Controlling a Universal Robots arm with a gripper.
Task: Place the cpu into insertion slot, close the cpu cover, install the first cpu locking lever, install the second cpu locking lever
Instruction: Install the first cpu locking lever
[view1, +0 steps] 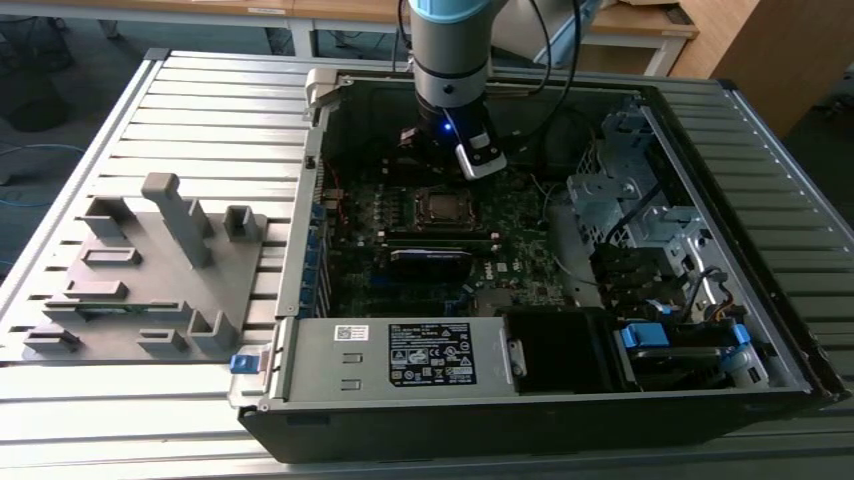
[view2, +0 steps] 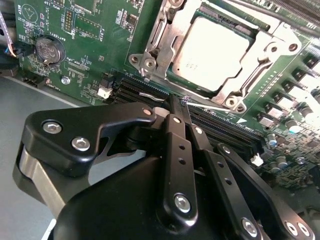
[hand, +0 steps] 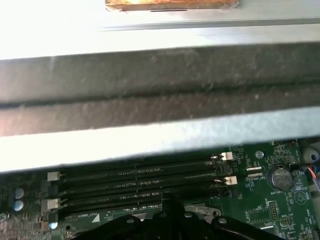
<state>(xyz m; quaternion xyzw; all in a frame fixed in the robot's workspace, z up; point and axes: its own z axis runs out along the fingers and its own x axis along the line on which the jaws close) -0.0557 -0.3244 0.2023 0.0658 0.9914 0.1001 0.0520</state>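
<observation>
Silver cpu (view2: 212, 52) (seated) near pincer (view2: 180, 103)

The pincer (view2: 181, 102) is black with silver screws (view2: 182, 202); the arm (view1: 451, 40) is pale blue and grey.

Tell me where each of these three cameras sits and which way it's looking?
Exterior view: off the arm, high up, looking down into the open computer case on a slatted table; the arm hangs into it.
Second wrist view: on the arm, looking past the shut gripper at the cpu seated under the cpu cover.
First wrist view: on the arm, looking across the memory slots to the case wall; the gripper shows dark in front.
Shared: both wrist views show the gripper, memory slots and coin battery.
</observation>
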